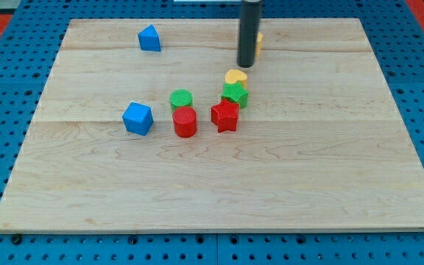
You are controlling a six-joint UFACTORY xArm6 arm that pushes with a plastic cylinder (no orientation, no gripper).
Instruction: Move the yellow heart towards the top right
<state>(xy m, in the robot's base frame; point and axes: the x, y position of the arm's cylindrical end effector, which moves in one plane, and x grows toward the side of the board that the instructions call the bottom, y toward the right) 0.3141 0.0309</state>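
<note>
We see a wooden board (219,184) filling most of the view, pale and laid on a blue pegboard surface (6,73) that shows around its edges. Our dark rod (249,29) comes down from the view's top, right of centre, and our tip (245,65) sits on the board just above the yellow heart. There are no fingers on this arm, so nothing opens or closes and nothing is held; the tip is bare, and we cannot tell whether it touches the heart.

The blue cube (138,118) lies at the view's left of the central cluster, apart from it. The red cylinder (185,122) stands directly below the green cylinder (181,99), the two touching or nearly so. To their right the red star (225,115) lies just below the green star (235,93), and the yellow heart (235,76) rests against the top of the green star. It sits a little above the board's middle, slightly right of centre.

A blue block (149,38), triangular, lies alone near the top left. Behind the rod a sliver of another yellow block (260,44) shows; its shape is hidden.
</note>
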